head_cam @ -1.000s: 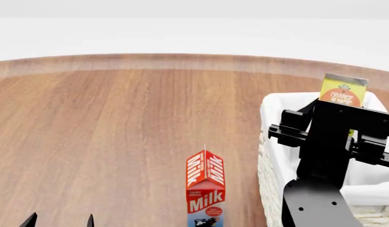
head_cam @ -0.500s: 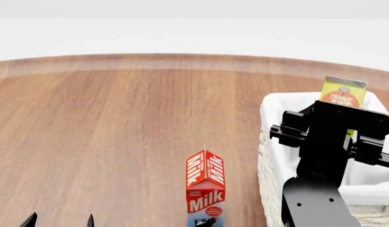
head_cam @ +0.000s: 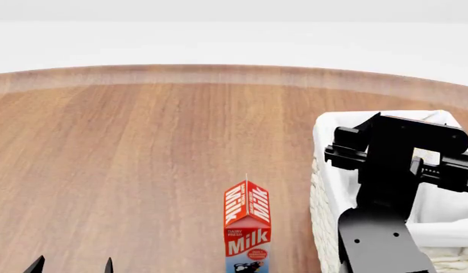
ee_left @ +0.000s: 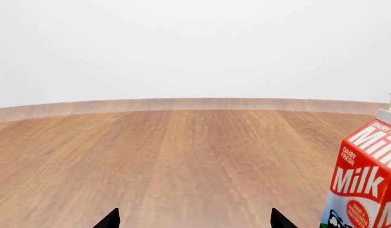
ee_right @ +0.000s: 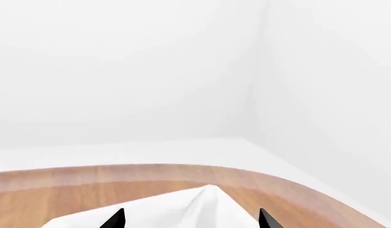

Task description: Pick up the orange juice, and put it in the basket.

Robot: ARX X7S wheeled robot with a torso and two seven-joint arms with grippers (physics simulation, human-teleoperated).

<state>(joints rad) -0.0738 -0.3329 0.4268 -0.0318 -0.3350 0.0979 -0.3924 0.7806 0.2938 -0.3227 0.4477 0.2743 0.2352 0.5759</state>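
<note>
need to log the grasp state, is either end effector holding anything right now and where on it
Nothing is held. The right end effector over the basket and the left end effector near the milk carton both show empty, spread fingertips.

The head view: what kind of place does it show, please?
Probably a bare simulated tabletop, not a real room: a wooden table against blank white walls, holding only a Milk carton and a basket under the right arm.

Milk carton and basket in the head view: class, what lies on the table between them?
Nothing: only bare wooden table separates the milk carton from the basket, as the head view shows.
</note>
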